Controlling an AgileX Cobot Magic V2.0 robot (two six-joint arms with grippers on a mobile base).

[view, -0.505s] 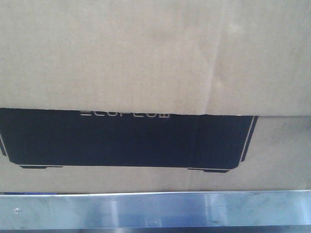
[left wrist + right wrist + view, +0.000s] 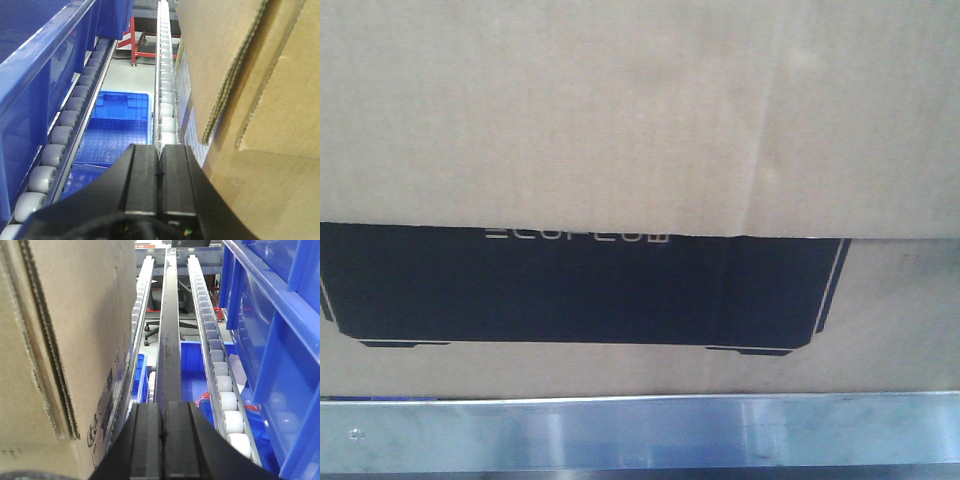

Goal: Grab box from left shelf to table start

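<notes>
The box is filling nearly the whole front view, sitting just behind the shelf's silvery rail, which is running across the bottom edge with a small screw showing near its left end. The black rectangle is facing the camera, and an upper layer of cardboard is overlapping its top and cutting into the pale lettering.

On the left wrist camera, the left gripper is pointing along the shelf with its black fingers pressed together, only a thin seam showing between them and nothing caught in it. The box is rising just to its right, its corrugated flap edges showing; whether the finger is touching the cardboard, I cannot tell. A white roller track is running ahead beside the box, grey rollers are lining the left under a blue bin, and a blue crate is lying below.

On the right wrist camera, the right gripper is likewise showing its fingers closed against each other and holding nothing. The box is standing just to its left, a dark bar is stretching straight ahead, and a roller lane is running beside blue bins on the right.

So the two grippers are flanking the box, one at each side, and the box is resting on the shelf.
</notes>
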